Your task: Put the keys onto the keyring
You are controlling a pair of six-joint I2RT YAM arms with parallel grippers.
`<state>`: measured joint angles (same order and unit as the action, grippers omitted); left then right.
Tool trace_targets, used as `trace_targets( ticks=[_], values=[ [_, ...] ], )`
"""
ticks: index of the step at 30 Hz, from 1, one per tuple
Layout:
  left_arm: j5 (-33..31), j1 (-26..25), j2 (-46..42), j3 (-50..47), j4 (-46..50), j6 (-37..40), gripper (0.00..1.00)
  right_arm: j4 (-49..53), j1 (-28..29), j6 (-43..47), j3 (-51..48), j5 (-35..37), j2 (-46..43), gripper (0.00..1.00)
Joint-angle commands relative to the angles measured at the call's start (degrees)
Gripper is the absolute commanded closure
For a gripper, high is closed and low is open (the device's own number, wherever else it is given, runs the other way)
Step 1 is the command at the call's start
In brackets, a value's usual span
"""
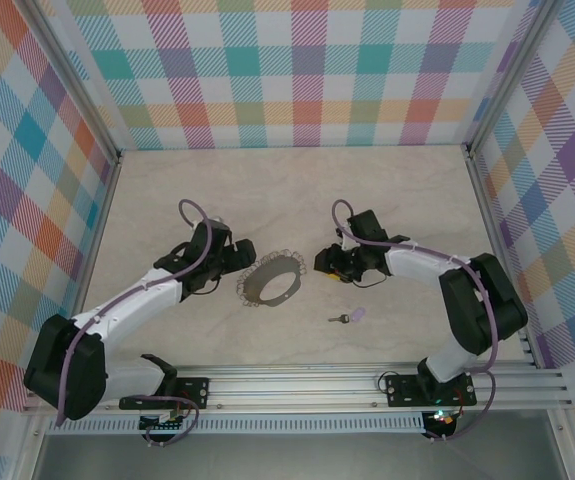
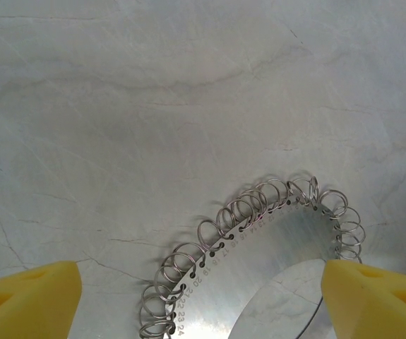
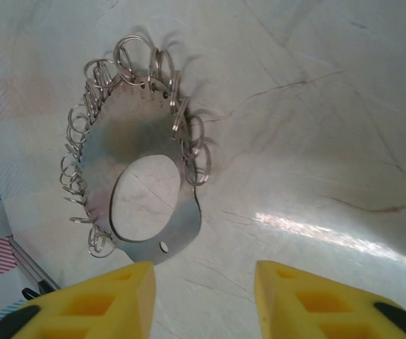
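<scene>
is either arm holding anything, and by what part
Nothing is held. The left gripper stands wide open at the rim of the keyring, not clamping it; the right gripper has only table between its jaws. The key lies loose.

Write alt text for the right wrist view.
A flat silver keyring rimmed with small wire loops lies on a pale marbled table. The right claw, yellow-fingered, is open and empty beside its near edge.

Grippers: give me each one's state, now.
Left gripper: open, holding nothing.
Right gripper: open, narrower gap, holding nothing.
</scene>
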<state>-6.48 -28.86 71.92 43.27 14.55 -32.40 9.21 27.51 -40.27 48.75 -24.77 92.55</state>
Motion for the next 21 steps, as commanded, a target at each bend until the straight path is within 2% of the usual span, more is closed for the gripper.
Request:
trace_targets(
  ticks=[1,8,21],
  values=[
    [0.32,-0.67,1.03,2.27,-2.02,-0.58,0.12,-2.91,0.81,-2.57,1.81,-1.35,2.2,0.61],
    [1.25,-0.67,3.26,3.26,-3.06,-0.36,0.12,-3.06,2.07,-3.28,4.93,-1.46,7.07,0.68],
    [1.93,-0.67,4.23,4.08,-4.08,0.19,0.12,-3.84,3.59,-4.29,6.45,-2.12,11.59,0.71]
  ],
)
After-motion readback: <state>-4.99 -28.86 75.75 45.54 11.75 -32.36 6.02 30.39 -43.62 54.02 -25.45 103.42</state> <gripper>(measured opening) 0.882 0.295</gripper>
